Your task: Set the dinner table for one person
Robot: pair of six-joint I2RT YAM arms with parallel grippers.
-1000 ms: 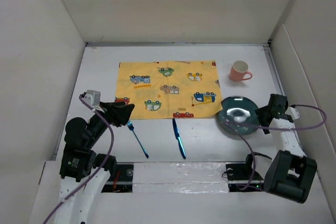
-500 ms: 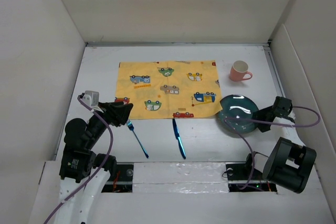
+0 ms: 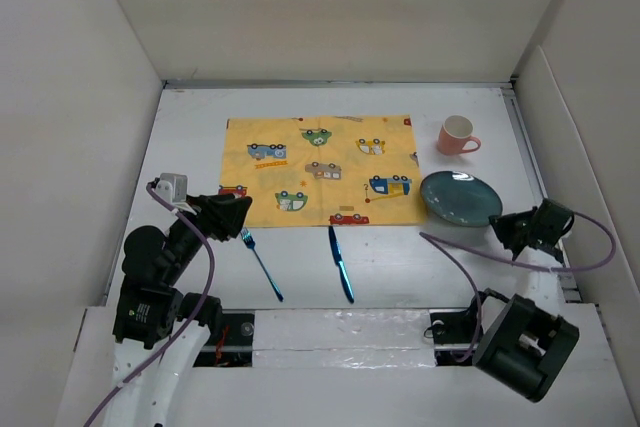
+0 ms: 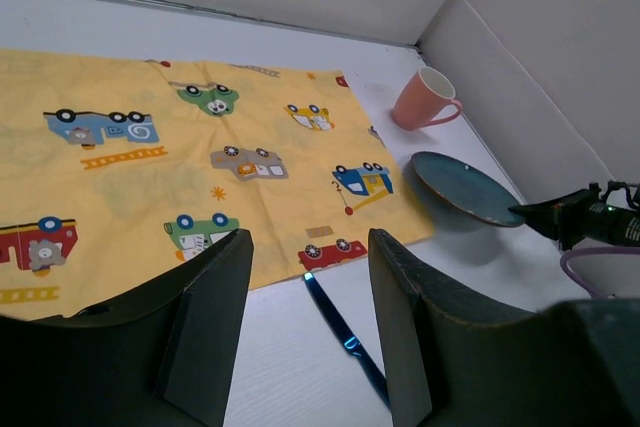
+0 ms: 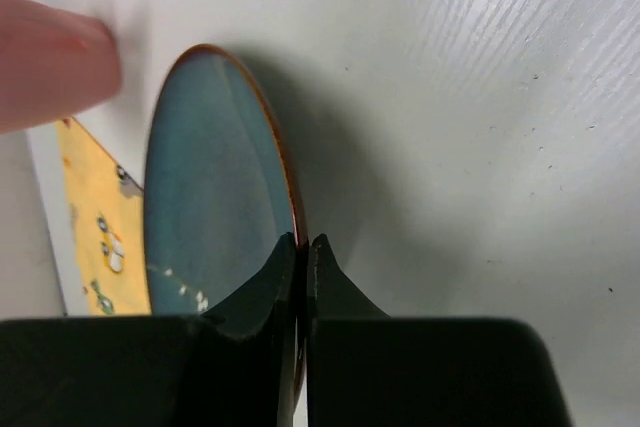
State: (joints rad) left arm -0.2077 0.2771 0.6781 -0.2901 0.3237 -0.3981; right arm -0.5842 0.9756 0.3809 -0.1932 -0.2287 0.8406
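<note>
1. Our right gripper (image 3: 507, 230) (image 5: 301, 259) is clamped on the near rim of a round, teal-glazed ceramic plate with a brown edge (image 3: 460, 197) (image 5: 212, 202) (image 4: 463, 187); its two fingers meet on that rim.
2. The plate reaches forward and to the left of the right gripper. It casts a dark shadow on the dinner table (image 3: 395, 262) (image 5: 480, 97) (image 4: 300, 52), the large matte white flat surface beneath. We cannot tell whether the plate's far edge touches it.
3. Our left gripper (image 3: 238, 213) (image 4: 308, 247) is spread apart with nothing between its fingers. It hangs above the near left corner of a yellow cloth placemat printed with cartoon cars (image 3: 320, 162) (image 4: 150, 162) (image 5: 92, 232).
4. A slim blue metal fork (image 3: 261, 264) lies on the table just back from the left gripper's tips, its tines towards them.
5. A blue metal knife (image 3: 341, 264) (image 4: 343, 325) lies to the right of the left gripper, its tip touching the placemat's near edge.
6. The placemat spreads ahead of the left gripper, and the plate sits just beside its right edge.
7. Beyond the plate, farthest from the right gripper, a pink ceramic mug (image 3: 458, 135) (image 4: 424, 99) (image 5: 50, 62) stands upright.
</note>
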